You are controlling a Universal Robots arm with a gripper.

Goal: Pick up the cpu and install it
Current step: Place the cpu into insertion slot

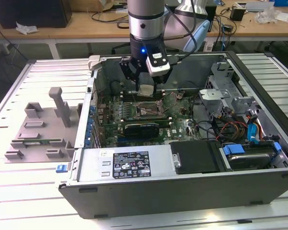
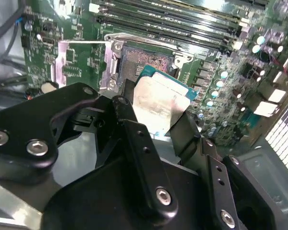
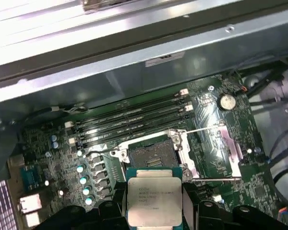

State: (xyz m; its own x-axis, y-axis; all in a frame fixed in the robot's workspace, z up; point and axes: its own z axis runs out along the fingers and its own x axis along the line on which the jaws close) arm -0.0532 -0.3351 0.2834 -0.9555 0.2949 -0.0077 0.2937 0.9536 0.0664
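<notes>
My gripper (image 1: 147,90) hangs inside the open computer case, shut on the cpu (image 1: 147,90), a flat square chip with a silver-grey top and thin green rim. In both wrist views the cpu (image 2: 159,104) (image 3: 154,197) sits between the black fingers (image 2: 129,125), held by two opposite edges. It hovers a little above the motherboard, just beside the open socket (image 3: 151,158) (image 2: 146,60) (image 1: 147,110), whose metal frame is swung open. The socket's pin field is bare.
Empty memory slots lie close behind the socket. The case wall (image 3: 149,57) rises just past them. A graphics card (image 1: 141,128), cables (image 1: 230,129) and drive bays (image 1: 245,155) crowd the case's other side. A grey fixture tray (image 1: 41,129) lies outside, at the exterior view's left.
</notes>
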